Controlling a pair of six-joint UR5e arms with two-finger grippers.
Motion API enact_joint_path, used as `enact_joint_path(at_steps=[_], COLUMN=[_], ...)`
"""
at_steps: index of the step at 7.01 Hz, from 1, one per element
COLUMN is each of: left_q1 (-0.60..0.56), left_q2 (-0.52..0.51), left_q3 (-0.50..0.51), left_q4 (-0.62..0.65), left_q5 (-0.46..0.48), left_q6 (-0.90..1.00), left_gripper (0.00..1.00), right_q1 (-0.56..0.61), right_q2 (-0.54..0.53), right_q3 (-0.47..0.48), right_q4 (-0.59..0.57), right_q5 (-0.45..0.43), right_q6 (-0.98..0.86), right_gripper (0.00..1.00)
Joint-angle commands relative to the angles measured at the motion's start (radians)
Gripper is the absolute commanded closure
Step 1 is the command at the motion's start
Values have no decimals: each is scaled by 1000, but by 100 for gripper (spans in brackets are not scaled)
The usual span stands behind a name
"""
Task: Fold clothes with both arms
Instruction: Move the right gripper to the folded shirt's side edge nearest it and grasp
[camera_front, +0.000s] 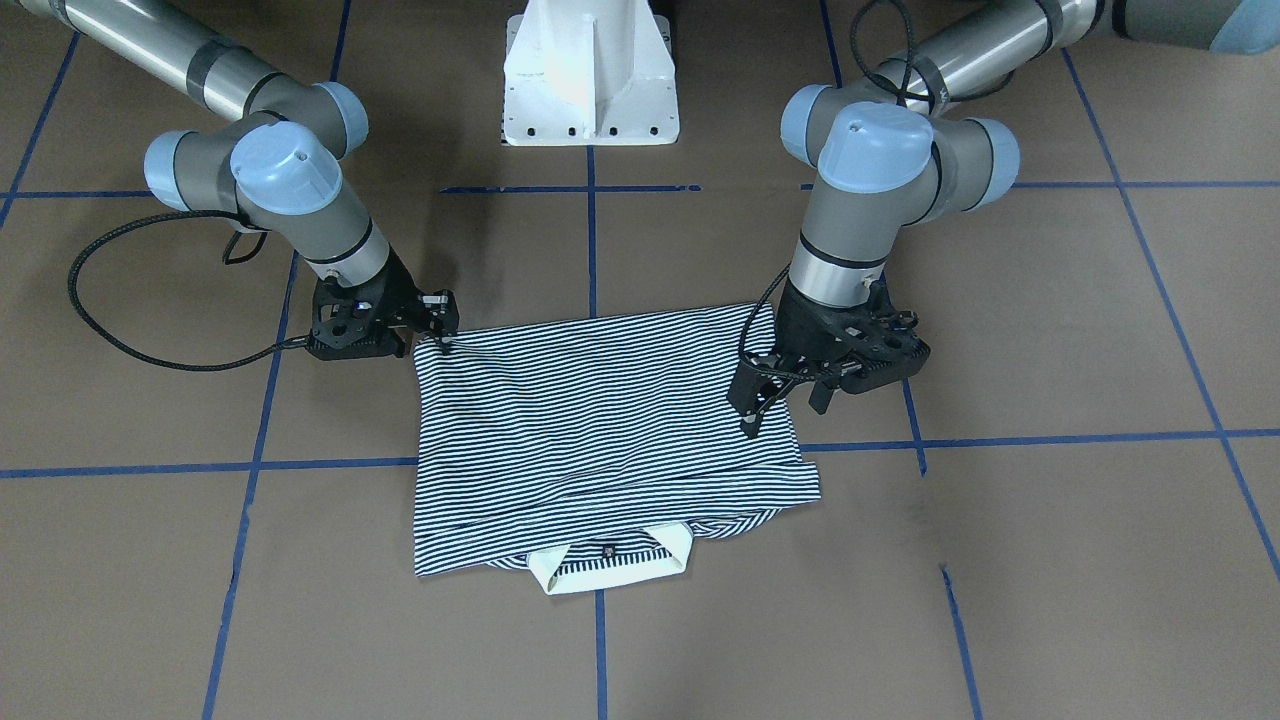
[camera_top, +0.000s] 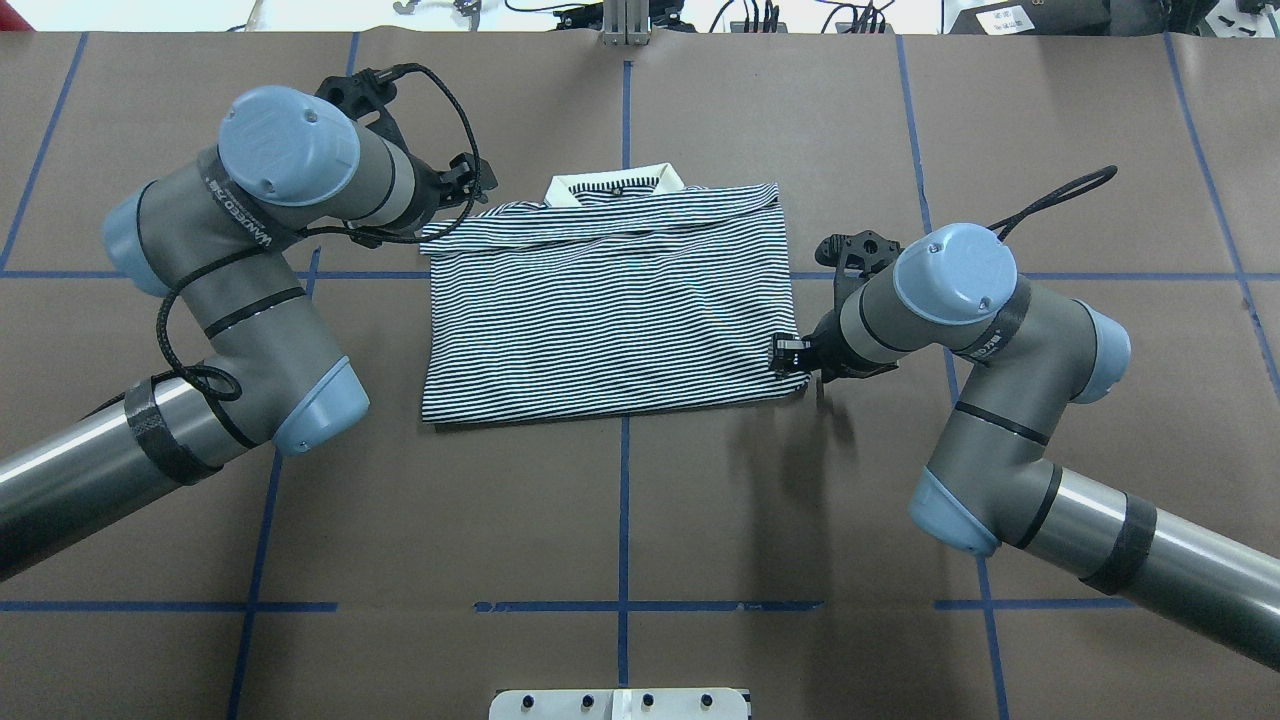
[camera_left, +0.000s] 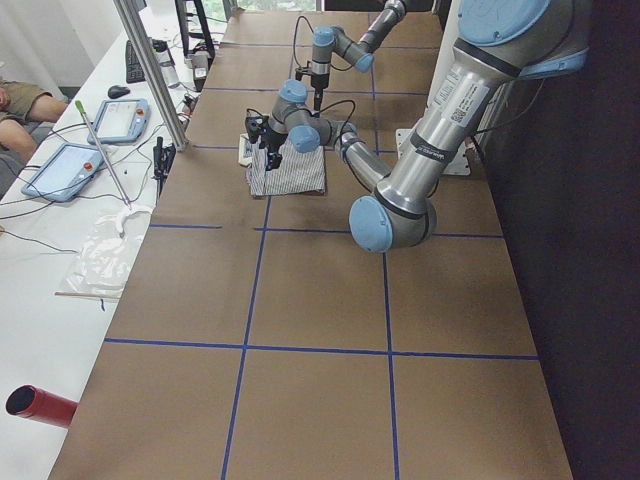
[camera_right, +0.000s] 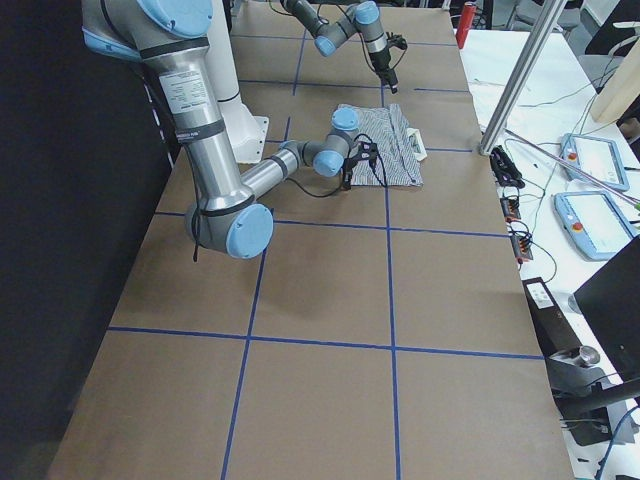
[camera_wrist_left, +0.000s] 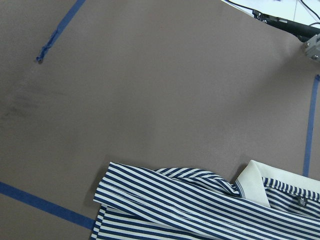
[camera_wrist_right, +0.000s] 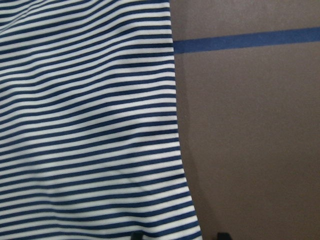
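Note:
The striped polo shirt (camera_front: 600, 420) lies flat on the brown table with its sleeves folded in and its cream collar (camera_front: 610, 575) on the far side from the robot. It also shows in the overhead view (camera_top: 610, 310). My left gripper (camera_front: 785, 405) is open and empty, raised over the shirt's edge near the collar-side corner (camera_top: 470, 185). The left wrist view shows that corner and the collar (camera_wrist_left: 252, 182) to the right of it. My right gripper (camera_front: 443, 335) is low at the hem-side corner (camera_top: 785, 350); its jaws look open, and the cloth (camera_wrist_right: 90, 125) lies flat under it.
The white pedestal base (camera_front: 590, 80) stands at the robot's side of the table. Blue tape lines (camera_front: 592, 250) cross the brown table cover. A side bench with tablets (camera_left: 100, 120) and cables runs along the far side.

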Motion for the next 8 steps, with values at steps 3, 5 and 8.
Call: enact_joint_path(at_steps=[3,5,8], left_q1=[0,2,5], left_q2=[6,6,12], left_q3=[0,-8,-23], left_q4=[-2,0,1], left_q5=[3,4,4], left_q6=[1,0,0], left_gripper=[0,0,0], right_q1=[-7,-5,-103], right_q2=[2,-13,-233], right_q3=[6,26,268], right_q4=[3,5,3], right_q5=[-3,-1,0], right_q6=[-1,-1,14], right_gripper=[100,100,100])
